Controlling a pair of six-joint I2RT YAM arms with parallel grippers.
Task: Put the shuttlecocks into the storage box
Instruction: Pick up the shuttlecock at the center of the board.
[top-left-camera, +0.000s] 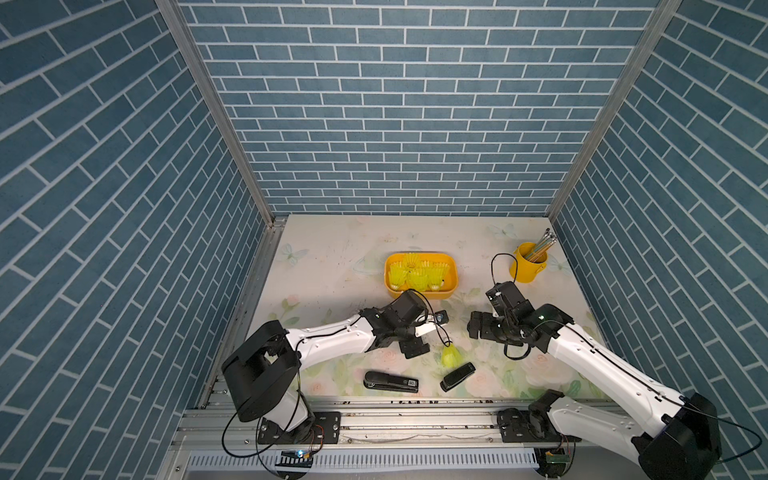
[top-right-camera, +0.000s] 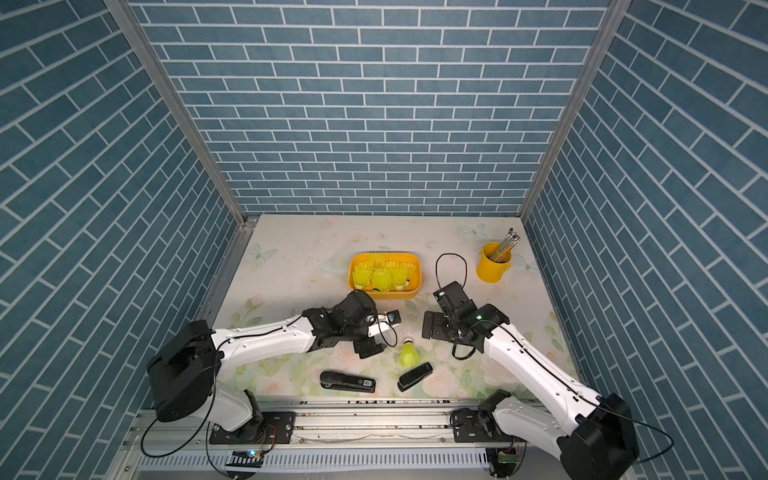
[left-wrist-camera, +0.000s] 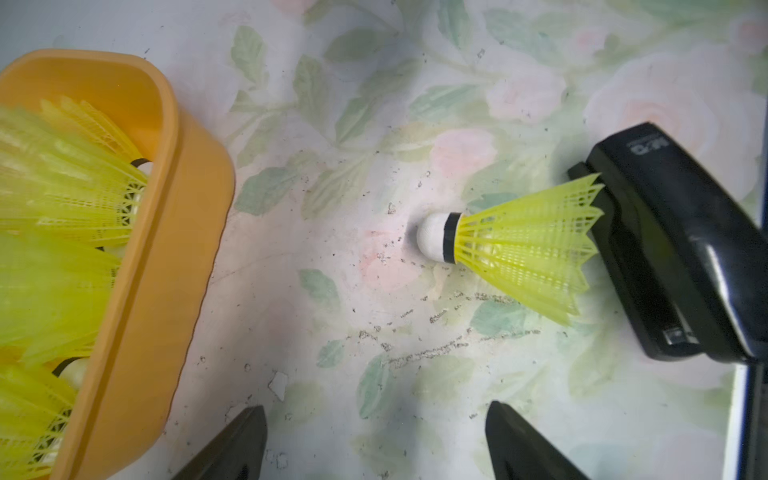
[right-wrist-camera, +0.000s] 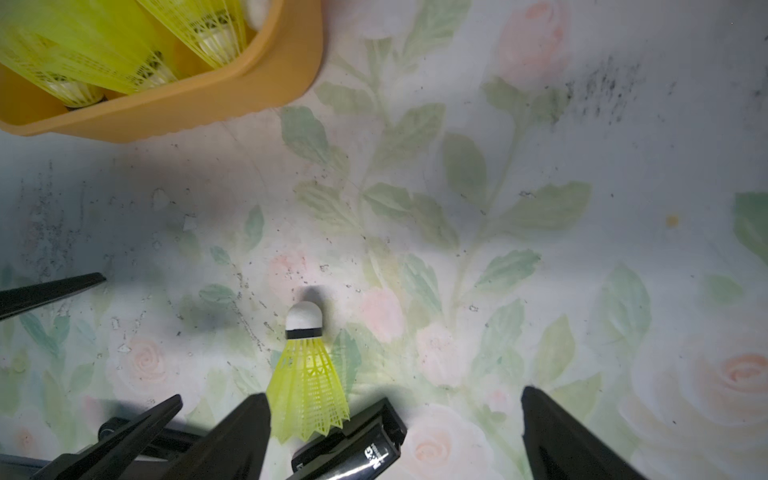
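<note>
One shuttlecock not yet in the box, flat on the table, between the left gripper and the right gripper. Both with jaws wide apart, holding nothing.

From the left gripper: ahead of the fingers and a bit aside, long axis across the approach, white tip toward the box, skirt against a stapler.

From the right gripper: just ahead, close beside one finger, long axis pointing straight away, skirt nearest, white tip farthest.

Probably nearer to the right gripper and better lined up for it: small shift sideways, then closing across the skirt, likely without wrist turn. For the left, a turn of the wrist first.
</note>
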